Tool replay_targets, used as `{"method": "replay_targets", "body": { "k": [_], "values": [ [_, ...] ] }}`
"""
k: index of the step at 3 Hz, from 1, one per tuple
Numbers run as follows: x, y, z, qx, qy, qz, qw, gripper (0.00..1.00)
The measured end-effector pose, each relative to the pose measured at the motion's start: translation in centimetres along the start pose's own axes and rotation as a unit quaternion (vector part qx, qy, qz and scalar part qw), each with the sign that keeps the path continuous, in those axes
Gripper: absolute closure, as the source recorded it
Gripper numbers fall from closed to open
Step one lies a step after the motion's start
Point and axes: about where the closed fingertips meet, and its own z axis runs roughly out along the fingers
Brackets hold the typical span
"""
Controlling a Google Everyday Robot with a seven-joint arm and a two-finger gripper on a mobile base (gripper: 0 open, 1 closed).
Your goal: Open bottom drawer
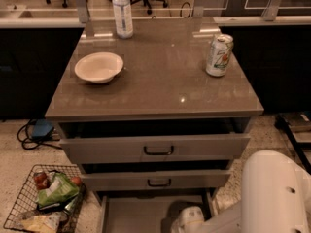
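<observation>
Three drawers show in the grey cabinet [155,89] at frame centre. The top drawer [194,147] and the middle drawer [116,180] each stand slightly out, with a dark gap above. The bottom drawer [138,215] stands open at the lower edge, its grey inside exposed and its front out of frame. The gripper [188,221] sits low over that drawer at bottom centre; whether it is wide or narrow cannot be told. The white arm [274,193] fills the lower right. On top are a bowl [99,67], a bottle [122,11] and a can [218,55]. A wire basket [19,210] lies lower left.
</observation>
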Motion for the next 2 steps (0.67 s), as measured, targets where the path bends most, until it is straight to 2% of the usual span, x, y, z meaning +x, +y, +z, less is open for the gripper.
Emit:
{"method": "replay_targets", "body": {
  "k": [2],
  "values": [
    [0.0, 0.0, 0.0, 0.0, 0.0, 0.0, 1.0, 1.0]
  ]
}}
